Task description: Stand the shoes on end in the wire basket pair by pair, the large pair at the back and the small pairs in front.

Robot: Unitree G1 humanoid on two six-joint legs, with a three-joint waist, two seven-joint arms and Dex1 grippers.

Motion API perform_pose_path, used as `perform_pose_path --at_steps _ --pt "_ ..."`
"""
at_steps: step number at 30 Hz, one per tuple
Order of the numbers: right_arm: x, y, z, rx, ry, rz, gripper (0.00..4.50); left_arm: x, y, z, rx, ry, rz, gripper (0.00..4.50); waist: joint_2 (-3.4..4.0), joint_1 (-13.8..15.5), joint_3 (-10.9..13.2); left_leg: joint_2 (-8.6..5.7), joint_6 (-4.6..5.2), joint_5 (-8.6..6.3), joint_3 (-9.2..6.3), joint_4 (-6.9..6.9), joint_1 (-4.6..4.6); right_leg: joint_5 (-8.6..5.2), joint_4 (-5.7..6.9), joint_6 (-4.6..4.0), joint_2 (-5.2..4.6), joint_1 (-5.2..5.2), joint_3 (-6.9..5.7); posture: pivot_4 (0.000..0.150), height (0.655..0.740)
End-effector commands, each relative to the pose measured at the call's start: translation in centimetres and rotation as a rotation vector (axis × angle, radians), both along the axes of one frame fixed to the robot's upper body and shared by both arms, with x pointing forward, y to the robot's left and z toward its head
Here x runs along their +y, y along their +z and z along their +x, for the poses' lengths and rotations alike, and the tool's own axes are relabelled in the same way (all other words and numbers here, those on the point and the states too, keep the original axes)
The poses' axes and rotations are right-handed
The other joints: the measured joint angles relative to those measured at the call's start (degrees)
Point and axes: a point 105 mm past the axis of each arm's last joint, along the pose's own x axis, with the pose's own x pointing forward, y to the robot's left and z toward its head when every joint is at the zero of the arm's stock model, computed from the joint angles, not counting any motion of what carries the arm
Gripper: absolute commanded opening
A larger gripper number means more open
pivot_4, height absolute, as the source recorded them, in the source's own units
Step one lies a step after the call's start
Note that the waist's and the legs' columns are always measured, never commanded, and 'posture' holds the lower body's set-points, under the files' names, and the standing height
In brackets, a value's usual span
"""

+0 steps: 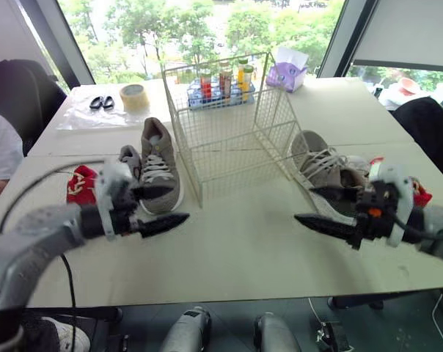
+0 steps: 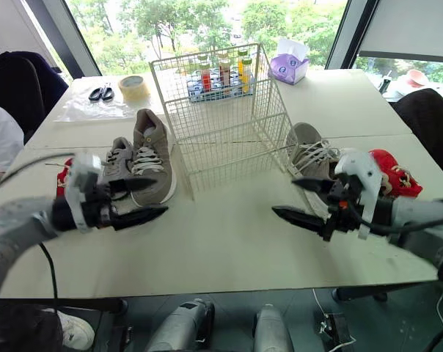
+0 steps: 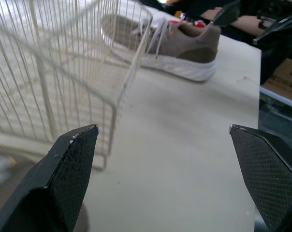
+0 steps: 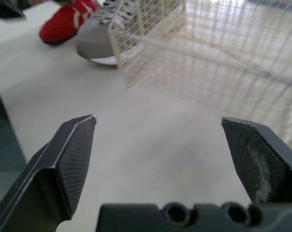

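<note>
Left eye view: left gripper [image 1: 180, 204] and right gripper [image 1: 304, 204] gape empty; the large grey shoe [image 1: 159, 167] lies near the left's eleven o'clock, long axis twelve-to-six.

Far across the table [image 1: 236, 249] — roll of tape [image 1: 134, 96] just beside black scissors [image 1: 101, 103] lying on a clear plastic sheet [image 1: 78, 117]. Further right, blue tray of bottles [image 1: 220, 86] — purple tissue pack [image 1: 286, 75] close by.

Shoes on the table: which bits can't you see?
Left red shoe: left eye view, half hidden behind the left end effector.
Right red shoe: right eye view, one end behind the right end effector.
Small grey shoe: right eye view, near end behind the left end effector.
Right grey shoe: same view, near end behind the right end effector.
</note>
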Motion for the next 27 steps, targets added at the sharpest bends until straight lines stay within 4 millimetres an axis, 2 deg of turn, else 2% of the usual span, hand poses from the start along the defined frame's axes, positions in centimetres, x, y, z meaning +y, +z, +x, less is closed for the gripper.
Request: perform_pose_path --at_steps 1,6,18,23,27 --pt "-0.4 1.7 0.4 -0.049 0.018 -0.038 4.5 0.1 1.8 -0.2 -0.021 -0.059 -0.013 4.46 0.0 0.0 0.0 0.0 0.01 -0.01 0.0 -0.01 0.0 0.0 0.0 0.0 -0.01 0.0 0.0 0.15 0.74" --pt "-0.7 2.8 1.2 -0.093 0.047 -0.146 4.5 -0.2 3.2 0.0 -0.073 -0.113 0.029 4.46 0.0 -0.1 0.1 0.0 0.02 -0.03 0.07 -0.03 -0.13 0.01 0.04 0.01 -0.04 -0.18 0.05 0.15 0.74" --pt "0.0 3.9 3.3 -0.213 0.077 -0.22 4.5 -0.9 3.3 0.0 -0.073 -0.142 0.017 4.46 -0.01 -1.4 0.1 0.0 -0.02 0.0 0.13 -0.3 -0.16 0.12 0.05 0.21 -0.05 -0.38 0.16 0.15 0.74" --pt "0.3 3.9 5.5 -0.311 0.092 -0.322 4.5 -1.2 3.0 0.4 -0.083 -0.136 0.023 4.46 -0.01 -2.0 0.1 0.0 -0.1 0.06 0.21 -0.45 -0.15 0.14 0.12 0.25 -0.04 -0.54 0.26 0.15 0.74" --pt "1.7 3.0 7.8 -0.358 0.19 -0.426 4.5 -1.6 2.0 1.2 -0.107 -0.133 0.072 4.46 -0.01 -2.8 0.1 0.0 -0.18 0.11 0.23 -0.57 -0.12 0.15 0.14 0.25 -0.01 -0.57 0.27 0.15 0.74"
